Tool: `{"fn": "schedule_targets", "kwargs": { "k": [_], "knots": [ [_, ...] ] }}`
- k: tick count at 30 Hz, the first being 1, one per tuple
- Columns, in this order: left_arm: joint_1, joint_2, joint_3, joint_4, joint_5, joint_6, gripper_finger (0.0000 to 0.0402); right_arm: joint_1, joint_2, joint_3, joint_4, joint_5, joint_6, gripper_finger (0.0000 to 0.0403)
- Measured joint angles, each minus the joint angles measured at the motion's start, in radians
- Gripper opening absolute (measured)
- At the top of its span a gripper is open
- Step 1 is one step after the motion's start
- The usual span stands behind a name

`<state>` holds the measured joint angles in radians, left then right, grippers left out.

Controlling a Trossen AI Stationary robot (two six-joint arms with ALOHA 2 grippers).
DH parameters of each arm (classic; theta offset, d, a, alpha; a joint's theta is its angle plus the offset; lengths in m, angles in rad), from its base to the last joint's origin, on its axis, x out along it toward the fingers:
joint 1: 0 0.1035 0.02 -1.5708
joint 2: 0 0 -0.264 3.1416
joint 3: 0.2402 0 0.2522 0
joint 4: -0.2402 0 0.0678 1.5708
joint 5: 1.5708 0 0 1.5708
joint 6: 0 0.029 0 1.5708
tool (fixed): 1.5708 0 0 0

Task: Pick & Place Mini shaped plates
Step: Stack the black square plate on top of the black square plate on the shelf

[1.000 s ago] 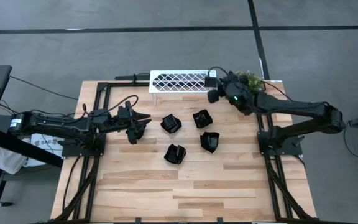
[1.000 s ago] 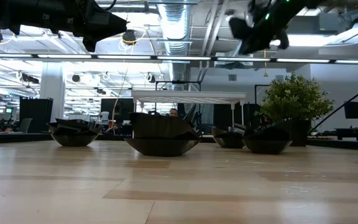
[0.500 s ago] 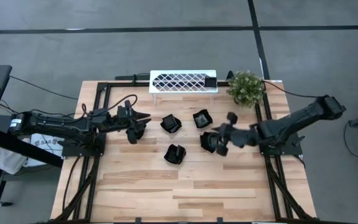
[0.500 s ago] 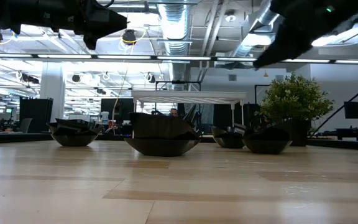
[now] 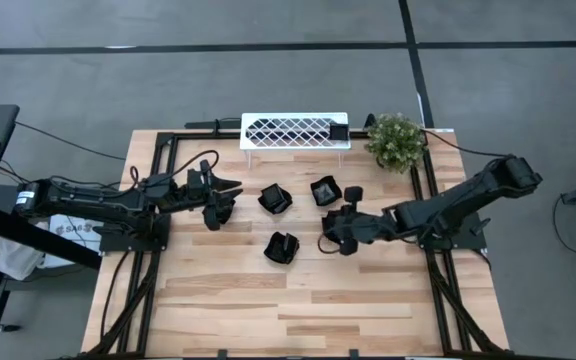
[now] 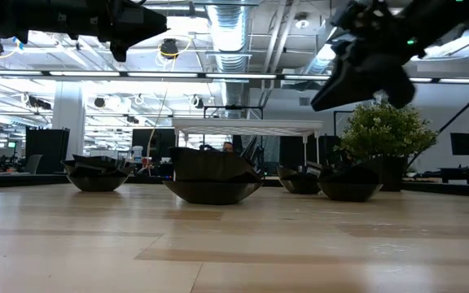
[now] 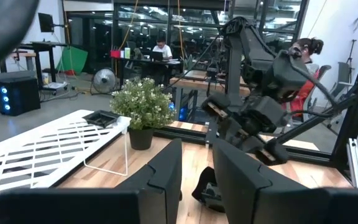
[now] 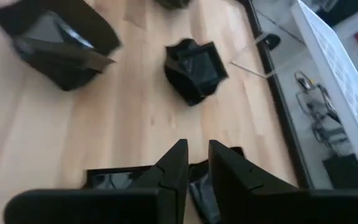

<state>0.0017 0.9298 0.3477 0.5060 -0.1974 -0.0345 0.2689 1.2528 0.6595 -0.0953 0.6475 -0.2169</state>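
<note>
Five mini shaped plates lie loosely grouped in the middle of the table [image 5: 218,320], toward its far edge: one [image 5: 275,198] under the left gripper, one next to it, one [image 5: 325,190] closer to the far edge, one [image 5: 282,247] nearest the front edge, and one [image 5: 334,228] on the right of the group. A sixth small black plate [image 5: 339,131] sits at the right end of the white lattice rack [image 5: 293,131], which stands along the far edge, with a potted plant [image 5: 396,138] beside it near the far right corner. The right gripper [image 5: 336,230] hangs right over the rightmost plate; the low view shows it raised clear above the dishes, not touching any. In the right wrist view its two fingers [image 8: 166,171] stand close together with only a narrow gap and nothing between them, and a plate [image 8: 213,193] shows directly under the tips, with three others [image 8: 196,67] [image 8: 58,40] farther off on the wood. The left gripper [image 5: 226,197] waits at the left side of the group, right above the leftmost plate and also held high; its fingers [image 7: 166,171] are a little way apart and hold nothing.
</note>
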Motion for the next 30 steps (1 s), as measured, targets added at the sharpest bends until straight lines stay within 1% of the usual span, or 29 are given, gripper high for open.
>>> {"fn": "schedule_targets", "kwargs": {
  "k": [1, 2, 6, 8, 9, 15, 20, 28, 30],
  "knots": [
    [0.000, 0.000, 0.000, -0.001, 0.000, 0.000, 0.0093, -0.021, 0.010, 0.019, -0.020, -0.027, 0.000, 0.0059],
    [0.000, 0.000, 0.000, -0.001, 0.000, 0.000, 0.0093, -0.045, 0.019, 0.039, -0.049, -0.078, 0.001, 0.0059],
    [0.000, 0.000, 0.000, -0.004, 0.000, -0.012, 0.0093, -0.141, 0.068, 0.114, -0.171, -0.342, 0.002, 0.0059],
    [0.000, 0.000, 0.000, -0.004, 0.000, -0.024, 0.0093, -0.179, 0.093, 0.147, -0.217, -0.414, -0.020, 0.0059],
    [0.000, 0.000, 0.000, -0.004, 0.000, -0.026, 0.0093, -0.195, 0.105, 0.160, -0.235, -0.431, -0.040, 0.0059],
    [0.000, 0.000, -0.001, -0.009, 0.003, -0.034, 0.0093, -0.259, 0.188, 0.215, -0.294, -0.471, -0.119, 0.0059],
    [0.000, 0.000, -0.001, -0.009, 0.003, -0.034, 0.0093, -0.286, 0.238, 0.257, -0.341, -0.467, -0.147, 0.0059],
    [0.000, 0.001, -0.001, -0.008, 0.000, -0.034, 0.0093, -0.304, 0.219, 0.277, -0.357, -0.459, -0.212, 0.0059],
    [0.000, 0.001, -0.001, -0.008, 0.000, -0.034, 0.0093, -0.304, 0.208, 0.278, -0.361, -0.413, -0.257, 0.0059]
  ]
}}
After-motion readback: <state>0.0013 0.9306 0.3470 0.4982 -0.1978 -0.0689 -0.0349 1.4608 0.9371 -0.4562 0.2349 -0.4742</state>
